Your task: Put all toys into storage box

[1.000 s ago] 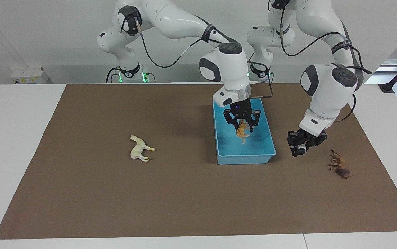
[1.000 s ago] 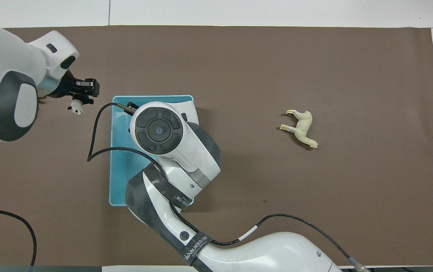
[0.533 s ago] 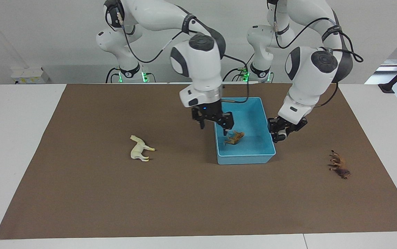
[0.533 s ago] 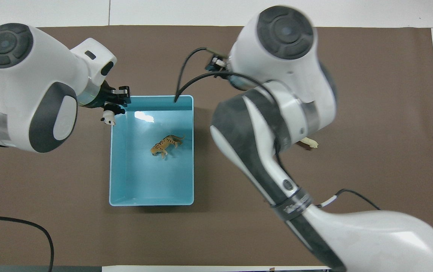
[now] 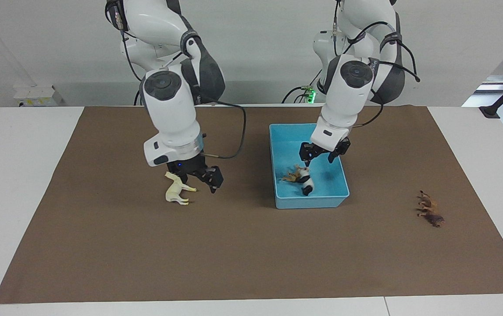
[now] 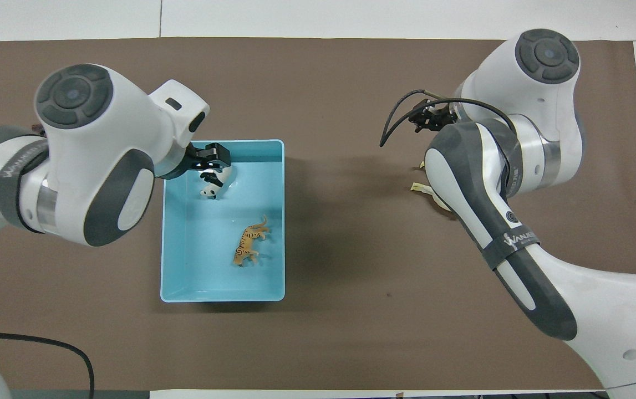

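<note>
The light blue storage box [image 5: 343,193] [image 6: 223,296] holds the orange tiger [image 5: 290,177] [image 6: 248,246] and the black-and-white panda [image 5: 306,183] [image 6: 213,183], lying side by side. My left gripper [image 5: 318,155] [image 6: 209,162] hangs open and empty high above the panda. My right gripper [image 5: 198,179] is open and empty, high over the mat beside the cream-white horse [image 5: 176,189], which lies on its side. In the overhead view my right arm hides most of the horse [image 6: 422,188]. The dark brown maned animal [image 5: 429,209] lies on the mat toward the left arm's end.
A brown mat [image 5: 233,254] [image 6: 351,343] covers the white table [image 5: 14,175]. The box stands on it between the horse and the brown animal. Nothing else lies on the mat.
My right gripper dropped the tiger in the box, then moved away to beside the horse. My left gripper carried the panda over the box and opened; the panda now lies in the box.
</note>
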